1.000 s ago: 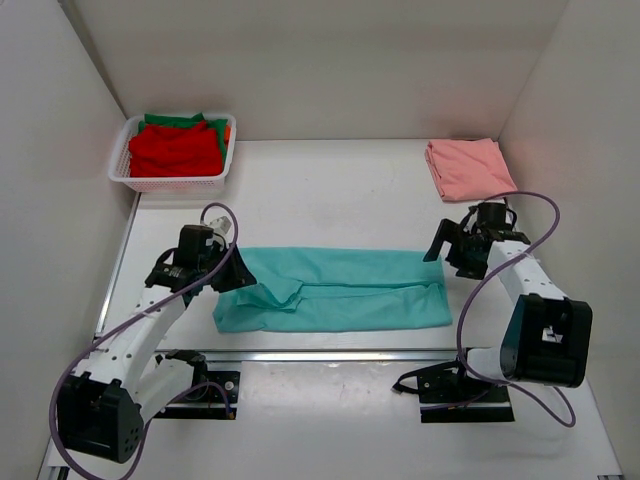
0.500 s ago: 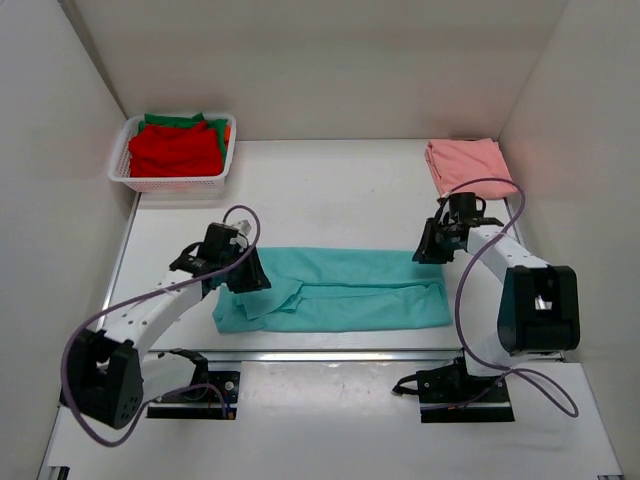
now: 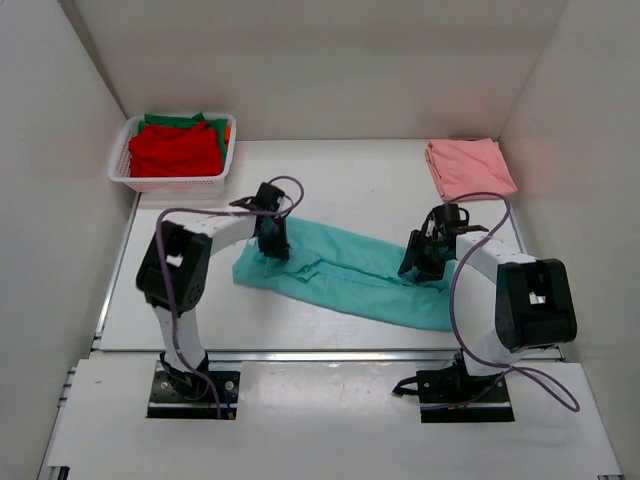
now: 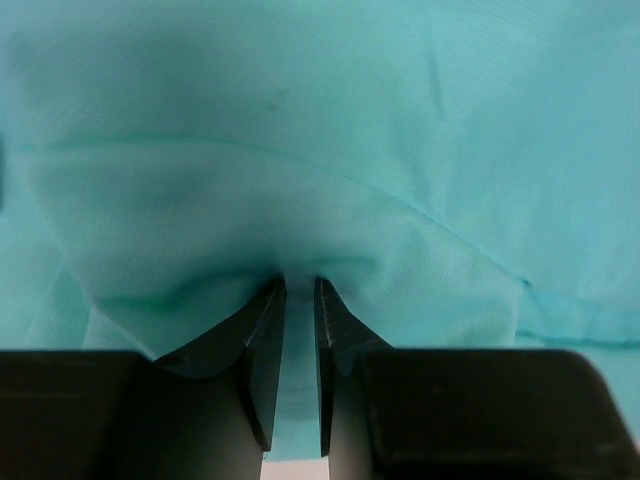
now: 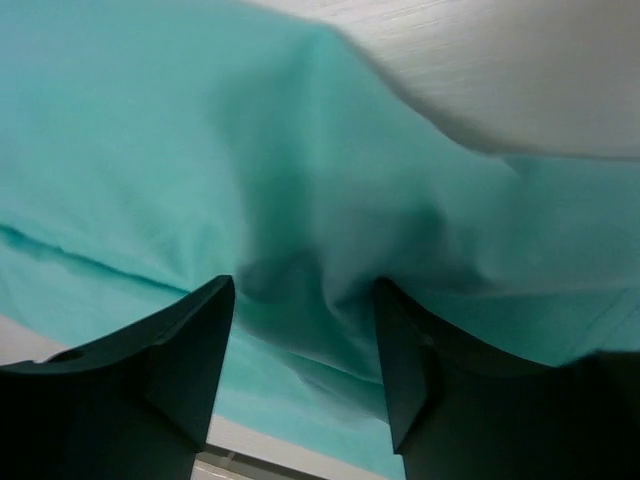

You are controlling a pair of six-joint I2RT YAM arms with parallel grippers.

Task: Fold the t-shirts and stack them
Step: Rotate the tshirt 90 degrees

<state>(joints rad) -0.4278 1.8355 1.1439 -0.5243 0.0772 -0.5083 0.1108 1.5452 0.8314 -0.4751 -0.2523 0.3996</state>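
Observation:
The teal t-shirt (image 3: 350, 275), folded into a long band, lies slanted across the table from upper left to lower right. My left gripper (image 3: 272, 240) is at its upper left end. In the left wrist view the gripper (image 4: 300, 282) is shut on a pinch of teal cloth (image 4: 300, 150). My right gripper (image 3: 418, 262) rests on the band's right end. In the right wrist view its fingers (image 5: 305, 285) stand apart with a hump of teal cloth (image 5: 200, 150) bunched between them. A folded salmon pink t-shirt (image 3: 468, 168) lies at the back right.
A white mesh basket (image 3: 170, 183) at the back left holds a red t-shirt (image 3: 175, 150), with a green one (image 3: 175, 120) and an orange edge (image 3: 228, 131) under it. White walls close in the table on three sides.
My left gripper swung right and away from the bases, dragging the teal shirt's left end with it, so the band now lies slanted. The right gripper shifted slightly onto the right end.

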